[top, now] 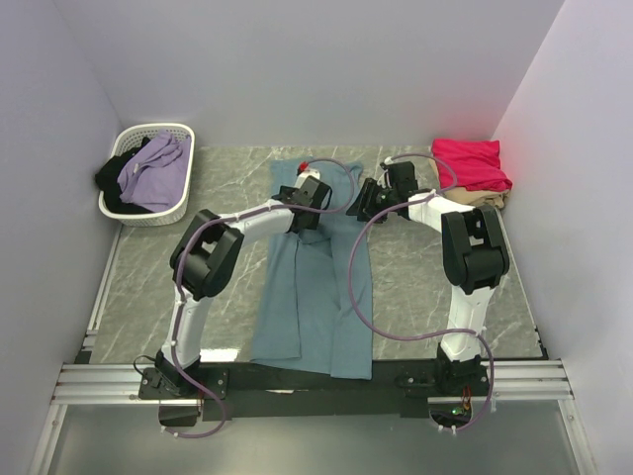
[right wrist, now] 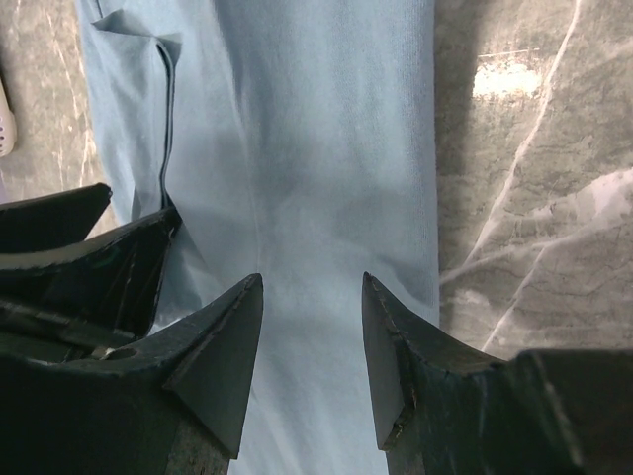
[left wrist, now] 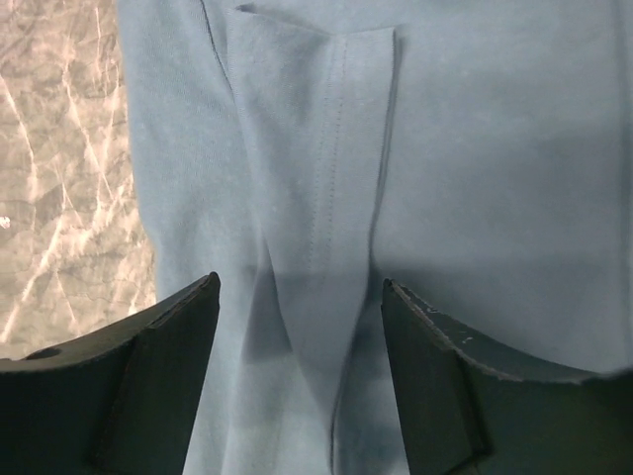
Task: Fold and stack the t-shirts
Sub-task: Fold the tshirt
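- Top: teal tee (top: 316, 297) lies lengthways on table (top: 415, 287), sides folded in; crimson tee (top: 470, 163) stacked far right.
- L wrist: left gripper (left wrist: 300, 287) fingers apart, straddling tucked sleeve (left wrist: 321, 148), prob. to pinch that end.
- R wrist: right gripper (right wrist: 312, 279) fingers apart, over the tee too.

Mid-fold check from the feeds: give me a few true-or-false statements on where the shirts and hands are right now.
1. The teal-blue t-shirt lies lengthwise on the marble table. True.
2. The crimson-pink t-shirt lies at the far left. False: it sits at the far right corner, atop the beige t-shirt.
3. The left hand and right hand are both open over the teal cloth. True.
4. The right hand grips the beige t-shirt. False: it holds nothing.
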`<state>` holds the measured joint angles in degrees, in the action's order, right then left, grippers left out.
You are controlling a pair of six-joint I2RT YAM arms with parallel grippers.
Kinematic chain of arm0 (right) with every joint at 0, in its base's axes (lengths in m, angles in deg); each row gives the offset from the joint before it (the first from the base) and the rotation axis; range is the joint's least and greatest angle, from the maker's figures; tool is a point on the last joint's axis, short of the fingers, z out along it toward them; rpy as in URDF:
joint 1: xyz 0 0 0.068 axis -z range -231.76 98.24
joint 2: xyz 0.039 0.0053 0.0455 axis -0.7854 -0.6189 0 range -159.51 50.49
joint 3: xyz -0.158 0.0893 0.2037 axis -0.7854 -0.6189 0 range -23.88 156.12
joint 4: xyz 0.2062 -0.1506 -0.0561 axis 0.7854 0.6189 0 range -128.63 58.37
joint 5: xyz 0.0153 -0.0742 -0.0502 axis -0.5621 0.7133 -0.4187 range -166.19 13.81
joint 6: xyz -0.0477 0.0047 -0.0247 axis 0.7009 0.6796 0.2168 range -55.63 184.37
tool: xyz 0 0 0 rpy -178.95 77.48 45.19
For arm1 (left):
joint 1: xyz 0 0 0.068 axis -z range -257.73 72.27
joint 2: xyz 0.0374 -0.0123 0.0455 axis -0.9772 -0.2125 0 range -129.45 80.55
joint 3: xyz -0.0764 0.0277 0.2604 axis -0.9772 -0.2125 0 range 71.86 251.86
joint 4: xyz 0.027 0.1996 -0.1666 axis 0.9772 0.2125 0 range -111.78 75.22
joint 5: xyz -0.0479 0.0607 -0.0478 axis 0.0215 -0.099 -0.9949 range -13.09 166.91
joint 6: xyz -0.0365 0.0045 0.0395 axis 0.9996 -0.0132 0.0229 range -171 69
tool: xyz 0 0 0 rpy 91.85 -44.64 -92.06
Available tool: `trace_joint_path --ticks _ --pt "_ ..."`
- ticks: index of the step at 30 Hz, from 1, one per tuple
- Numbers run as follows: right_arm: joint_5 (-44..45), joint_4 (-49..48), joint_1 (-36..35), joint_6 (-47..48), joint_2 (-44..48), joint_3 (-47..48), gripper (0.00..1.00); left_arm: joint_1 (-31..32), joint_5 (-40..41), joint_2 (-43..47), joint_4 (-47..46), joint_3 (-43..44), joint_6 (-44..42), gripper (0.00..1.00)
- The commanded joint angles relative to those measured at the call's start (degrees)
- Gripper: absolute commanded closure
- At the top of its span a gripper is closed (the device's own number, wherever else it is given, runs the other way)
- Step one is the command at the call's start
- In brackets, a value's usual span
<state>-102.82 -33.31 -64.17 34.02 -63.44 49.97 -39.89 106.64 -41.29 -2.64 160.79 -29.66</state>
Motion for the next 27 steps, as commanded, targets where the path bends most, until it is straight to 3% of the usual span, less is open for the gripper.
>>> trace_joint_path --ticks 1,4,7,16,17,19,21,27 --pt "-0.7 -0.3 -0.5 0.7 -0.7 1.7 0.48 0.2 4.1 -1.6 1.1 3.2 -2.0 0.28" --pt "-0.6 -0.2 -0.4 0.9 -0.7 1.7 0.48 0.3 4.8 -1.7 1.1 3.4 -2.5 0.30" --pt "-0.7 0.0 -0.5 1.0 -0.8 1.7 0.48 0.2 5.4 -1.4 0.8 3.4 -2.6 0.39" --pt "-1.0 -0.3 -0.5 1.0 -0.9 1.3 0.48 0.3 7.1 0.7 0.8 4.9 -3.1 0.54" --pt "-1.1 -0.3 -0.5 1.0 -0.9 1.4 0.48 0.3 7.1 1.1 0.7 5.0 -3.1 0.58" --pt "-1.2 -0.1 -0.5 1.1 -1.1 1.5 0.48 0.3 7.6 1.4 0.7 5.3 -2.8 0.84" --pt "-1.3 0.3 -0.6 1.3 -1.5 1.8 0.48 0.3 8.2 1.6 1.2 5.5 -2.4 0.99" --pt "-1.6 0.8 -0.5 2.0 -1.8 2.0 0.48 0.0 12.3 3.1 2.7 3.5 1.9 0.99"
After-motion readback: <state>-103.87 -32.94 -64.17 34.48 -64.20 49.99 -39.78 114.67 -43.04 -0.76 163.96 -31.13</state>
